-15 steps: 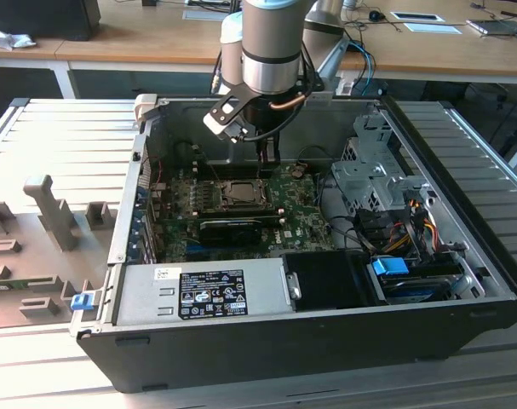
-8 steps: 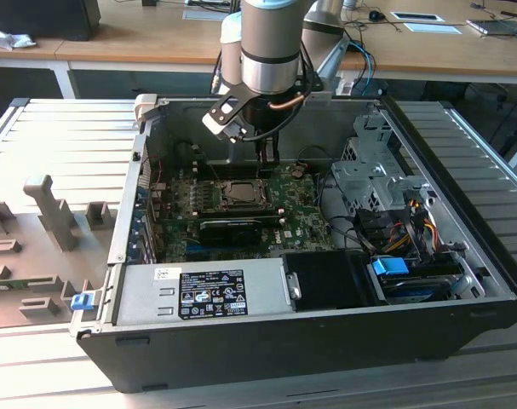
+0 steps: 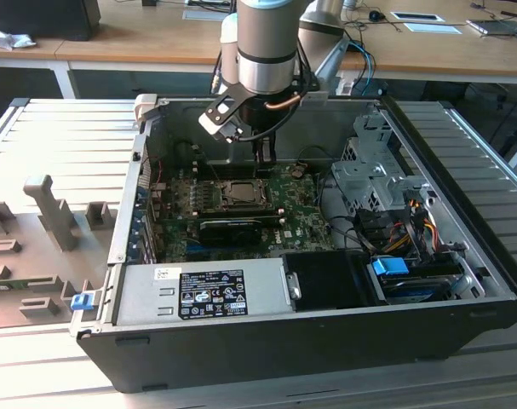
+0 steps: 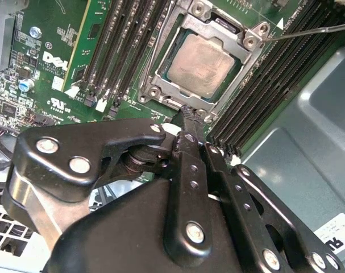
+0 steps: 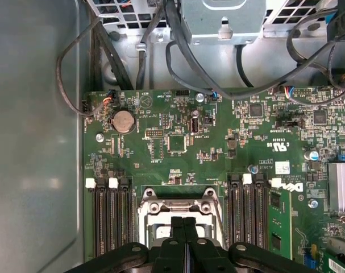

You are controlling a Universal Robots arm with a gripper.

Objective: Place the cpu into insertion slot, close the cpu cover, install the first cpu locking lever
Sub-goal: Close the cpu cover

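The cpu [image 4: 202, 67] inside the window of the cpu cover [image 4: 162, 61], memory slots [image 4: 112, 51] on both sides.

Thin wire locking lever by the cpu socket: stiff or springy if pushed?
The thin silvery wire lever is long and slender, so it will likely flex and spring back. One end sits at the corner of the grey metal cpu cover, so a push probably swings it. Its smooth rod might slip off the shut black pincer.
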